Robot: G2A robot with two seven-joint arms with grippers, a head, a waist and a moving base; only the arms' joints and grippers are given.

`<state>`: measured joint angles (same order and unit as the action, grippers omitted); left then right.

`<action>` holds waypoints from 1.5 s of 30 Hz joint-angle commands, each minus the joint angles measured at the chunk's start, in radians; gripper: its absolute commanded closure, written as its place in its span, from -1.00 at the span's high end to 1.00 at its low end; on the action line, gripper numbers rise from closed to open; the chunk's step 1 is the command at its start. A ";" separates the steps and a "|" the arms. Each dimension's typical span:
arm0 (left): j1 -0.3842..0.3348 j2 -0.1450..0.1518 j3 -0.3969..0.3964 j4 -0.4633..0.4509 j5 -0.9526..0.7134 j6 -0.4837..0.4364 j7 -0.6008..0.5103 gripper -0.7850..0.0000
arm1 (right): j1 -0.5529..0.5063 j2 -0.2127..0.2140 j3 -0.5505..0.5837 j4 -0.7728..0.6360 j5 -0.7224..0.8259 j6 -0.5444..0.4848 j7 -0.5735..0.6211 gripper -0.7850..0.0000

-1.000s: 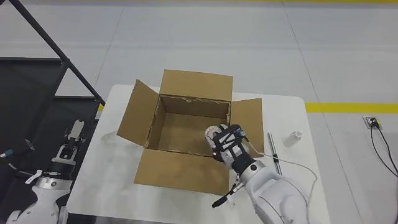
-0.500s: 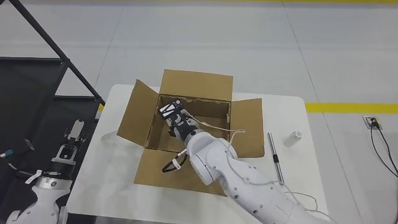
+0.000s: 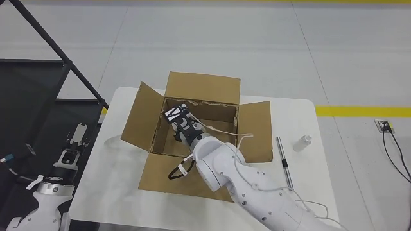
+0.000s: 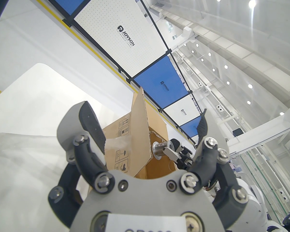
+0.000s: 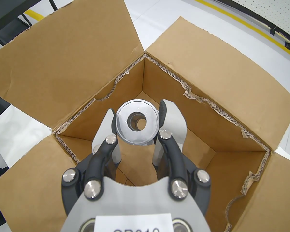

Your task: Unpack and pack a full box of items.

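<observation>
Clamping metal ring (image 5: pixel 122 125) over box (image 5: pixel 207 78): right pincer (image 5: pixel 138 117).

Flaps splayed outward leave the cardboard box (image 3: pixel 202 88) open, though the right arm (image 3: pixel 221 167) crosses its mouth from 5 o'clock, the right gripper (image 5: pixel 138 117) clamping a metal disc (image 5: pixel 123 124) at 11. Bare floor lies toward 3 o'clock; beyond that flap, a metal rod (image 3: pixel 283 157) and small bottle (image 3: pixel 302 142) occupy the table (image 3: pixel 122 186).

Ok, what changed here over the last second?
The right gripper, still shut on the metal cylinder, swung from the near right edge of the cardboard box to its far left corner, then held there. The left gripper, box, metal rod and small bottle stayed put.
</observation>
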<state>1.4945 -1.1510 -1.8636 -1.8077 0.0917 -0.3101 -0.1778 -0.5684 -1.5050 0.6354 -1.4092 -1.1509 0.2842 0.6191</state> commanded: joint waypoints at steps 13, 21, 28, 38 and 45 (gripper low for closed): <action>0.000 0.000 0.000 0.000 0.000 0.000 0.000 1.00 | 0.000 0.000 0.000 0.000 0.000 0.000 0.000 -1.00; 0.000 0.000 0.000 0.000 0.000 0.000 0.000 1.00 | 0.000 0.000 0.000 0.000 0.000 0.000 0.000 -1.00; 0.000 0.000 0.000 0.000 0.000 0.000 0.000 1.00 | 0.003 -0.014 0.036 0.093 0.061 -0.007 -0.011 -1.00; 0.000 0.000 0.000 0.000 0.000 0.000 0.000 1.00 | 0.185 -0.132 -0.012 0.531 0.259 -0.040 -0.040 -1.00; 0.000 0.000 0.000 0.000 0.000 0.000 0.000 1.00 | 0.262 -0.233 -0.060 0.823 0.366 -0.108 -0.099 -1.00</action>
<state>1.4945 -1.1510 -1.8636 -1.8077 0.0917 -0.3101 -0.1778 -0.3117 -1.7252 0.5802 -0.6247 -0.7979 0.1876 0.5269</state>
